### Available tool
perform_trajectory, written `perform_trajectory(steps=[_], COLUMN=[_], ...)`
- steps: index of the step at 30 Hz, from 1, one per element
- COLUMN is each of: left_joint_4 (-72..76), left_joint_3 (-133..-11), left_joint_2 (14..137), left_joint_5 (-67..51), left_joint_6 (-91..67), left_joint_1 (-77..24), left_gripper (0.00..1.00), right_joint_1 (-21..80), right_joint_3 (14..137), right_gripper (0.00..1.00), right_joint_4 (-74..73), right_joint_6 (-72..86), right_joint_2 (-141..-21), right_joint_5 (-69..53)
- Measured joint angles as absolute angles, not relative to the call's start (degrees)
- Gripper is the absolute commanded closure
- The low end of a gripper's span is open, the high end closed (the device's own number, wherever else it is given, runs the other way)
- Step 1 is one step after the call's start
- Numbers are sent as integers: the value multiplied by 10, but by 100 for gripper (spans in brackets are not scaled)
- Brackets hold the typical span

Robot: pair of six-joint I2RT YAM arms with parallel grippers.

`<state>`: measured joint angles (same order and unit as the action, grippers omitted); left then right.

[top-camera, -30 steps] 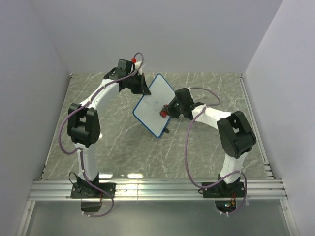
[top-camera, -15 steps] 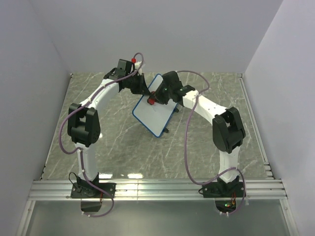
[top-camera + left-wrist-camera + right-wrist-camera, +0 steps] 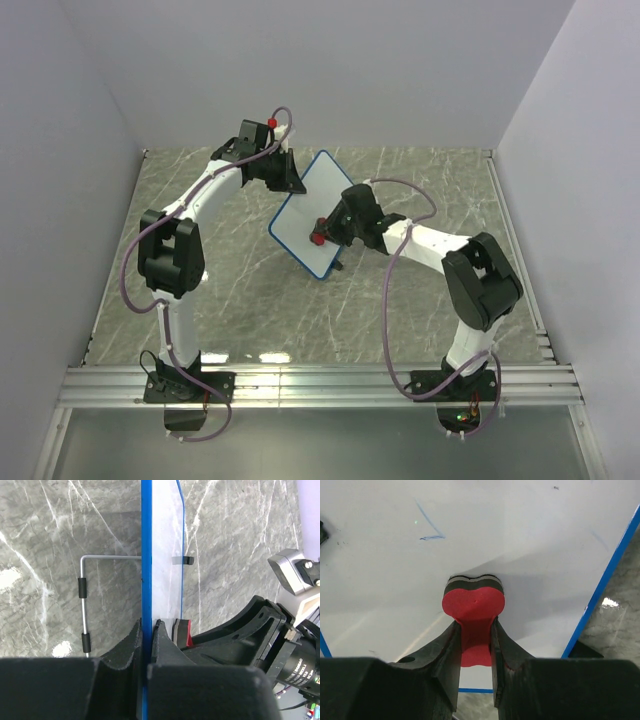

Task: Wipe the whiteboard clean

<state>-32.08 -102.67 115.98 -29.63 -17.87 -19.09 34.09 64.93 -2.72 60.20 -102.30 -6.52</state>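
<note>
Whiteboard [image 3: 300,228], a small flat white rectangular panel with a thin blue rim, is held tilted over the middle of the grey marble-pattern tabletop [image 3: 230,300]. Left gripper [image 3: 147,627] is clenched on its upper-left edge and hasn't moved in the last second. Right gripper [image 3: 473,626] is grasping the red bone-shaped foam eraser [image 3: 473,600], dark felt end against the board face. The eraser swept up toward the left gripper's edge, then back to the board's lower middle: probably one wipe pass. Blue pen stroke [image 3: 427,529] remains up-left of the eraser, so erasing isn't finished. No containers in view.
</note>
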Motion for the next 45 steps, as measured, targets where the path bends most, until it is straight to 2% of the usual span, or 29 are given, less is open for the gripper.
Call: perform_trajectory(steps=[4, 8, 14, 18, 21, 25, 31, 35, 39, 45], left_joint_4=[-322, -320, -316, -312, -309, -309, -314, -316, -317, -315], left_joint_3=[-1029, -1029, -1029, -1029, -1029, -1029, -1029, -1029, -1029, -1029], left_joint_2=[1161, 1161, 1161, 1161, 1159, 1157, 1157, 1157, 1158, 1158], left_joint_5=[-298, -296, -297, -302, -303, -301, -296, -291, -287, -286], left_joint_6=[-178, -176, -177, -180, -183, -183, -183, -181, -177, -174], left_joint_1=[-191, -191, -191, -193, -197, -199, -199, -197, -196, -195], left_gripper=[100, 100, 100, 100, 100, 100, 100, 100, 100, 100], right_joint_1=[345, 345, 307, 262, 233, 215, 245, 291, 325, 326], right_joint_3=[651, 707, 878, 1005, 1042, 1015, 825, 748, 752, 865], right_gripper=[100, 100, 100, 100, 100, 100, 100, 100, 100, 100], right_joint_4=[-32, -102, -244, -262, -260, -243, -168, -150, -166, -288], right_joint_6=[601, 588, 566, 556, 552, 553, 571, 589, 588, 565], right_joint_2=[-1021, -1041, -1116, -1180, -1207, -1210, -1127, -1082, -1071, -1117], right_joint_5=[-55, -55, -81, -80, -79, -73, -50, -25, -2, -3])
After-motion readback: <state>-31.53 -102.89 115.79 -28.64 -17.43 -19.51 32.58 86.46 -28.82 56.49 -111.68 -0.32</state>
